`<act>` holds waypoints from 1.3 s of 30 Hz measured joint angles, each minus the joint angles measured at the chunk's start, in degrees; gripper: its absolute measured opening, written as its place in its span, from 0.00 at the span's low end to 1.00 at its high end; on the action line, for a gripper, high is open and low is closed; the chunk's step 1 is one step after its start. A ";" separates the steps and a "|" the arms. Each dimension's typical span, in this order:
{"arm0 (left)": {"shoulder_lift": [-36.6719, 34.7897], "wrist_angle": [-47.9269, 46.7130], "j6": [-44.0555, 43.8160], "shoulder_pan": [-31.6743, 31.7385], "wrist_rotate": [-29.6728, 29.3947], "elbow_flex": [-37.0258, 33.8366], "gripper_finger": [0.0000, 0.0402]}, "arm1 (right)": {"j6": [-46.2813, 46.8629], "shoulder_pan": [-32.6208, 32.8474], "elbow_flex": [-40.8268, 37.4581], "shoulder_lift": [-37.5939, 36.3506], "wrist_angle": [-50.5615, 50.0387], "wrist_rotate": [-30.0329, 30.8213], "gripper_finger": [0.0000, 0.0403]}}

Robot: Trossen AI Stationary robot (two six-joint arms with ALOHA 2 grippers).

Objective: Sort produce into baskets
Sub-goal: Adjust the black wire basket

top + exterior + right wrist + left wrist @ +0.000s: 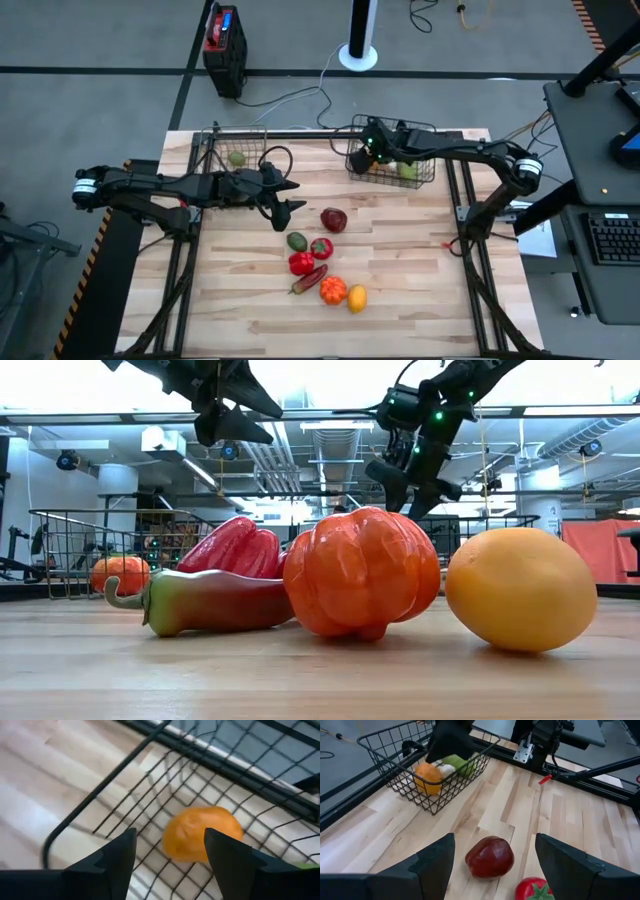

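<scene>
Black box w/ red top [223, 45] on floor beyond table [240, 300]; keyboard [612, 240] at right.

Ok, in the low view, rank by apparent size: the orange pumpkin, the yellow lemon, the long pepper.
1. Orange pumpkin.
2. Yellow lemon, close behind; nearness to the camera makes this unsure.
3. Long pepper, slimmest, partly hidden behind the pumpkin.

2 dark jointed arms, white wrist bands, green lights on right arm [470, 152].
</scene>
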 joint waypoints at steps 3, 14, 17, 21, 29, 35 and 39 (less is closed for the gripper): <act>-0.01 0.00 0.00 0.00 0.00 0.00 0.64 | -0.92 1.11 0.00 -1.56 -1.43 -0.32 0.53; 0.13 10.26 4.80 0.07 -0.09 -0.02 0.64 | -8.33 9.55 0.04 -2.16 16.94 -0.77 0.40; 0.48 12.57 6.16 0.07 -0.11 -0.02 0.64 | -8.20 9.98 0.55 0.49 16.82 -0.55 0.33; 1.56 12.83 6.32 0.15 -0.20 -0.02 0.64 | -8.10 10.23 0.71 3.11 17.20 -0.23 0.24; 7.20 15.04 6.34 0.27 -3.61 -0.02 0.64 | -7.63 10.59 2.87 2.30 9.63 1.32 0.08; 10.89 14.18 6.55 2.81 -1.01 -0.03 0.62 | -4.96 12.57 7.78 -4.12 -18.68 -3.87 0.03; 12.44 14.69 7.22 4.30 0.31 0.65 0.54 | 1.37 12.80 7.54 -6.32 -34.38 -6.45 0.02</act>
